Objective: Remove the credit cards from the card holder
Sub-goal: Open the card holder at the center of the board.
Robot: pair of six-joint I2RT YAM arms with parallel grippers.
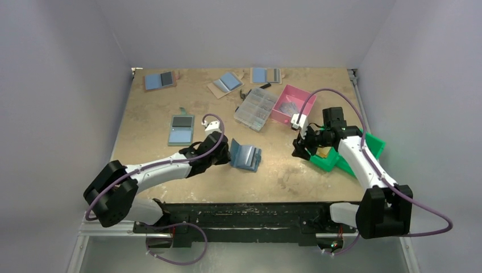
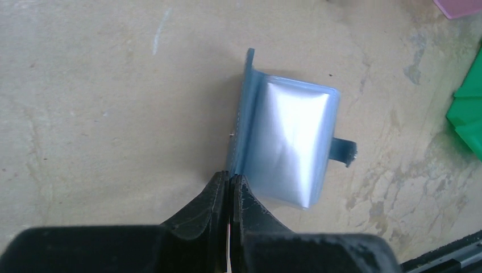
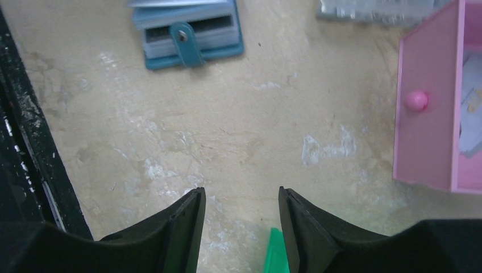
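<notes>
The card holder (image 1: 245, 156) lies open mid-table, blue with a glossy half (image 2: 290, 142) flat and the other half standing upright. My left gripper (image 1: 226, 154) is shut (image 2: 230, 177) on the near end of that upright half. A thin pale sliver shows deep between the fingers; I cannot tell what it is. The right wrist view shows the card holder (image 3: 187, 28) from its strap side, with layered grey edges. No credit cards can be told apart. My right gripper (image 1: 299, 147) hovers open (image 3: 241, 196) and empty over bare table, to the holder's right.
A green bin (image 1: 341, 156) sits under the right arm, its corner (image 3: 277, 253) by the right fingers. A pink box (image 1: 293, 104) and a clear organiser (image 1: 257, 108) stand behind. Other blue holders lie at the left (image 1: 182, 129) and along the back (image 1: 160, 80).
</notes>
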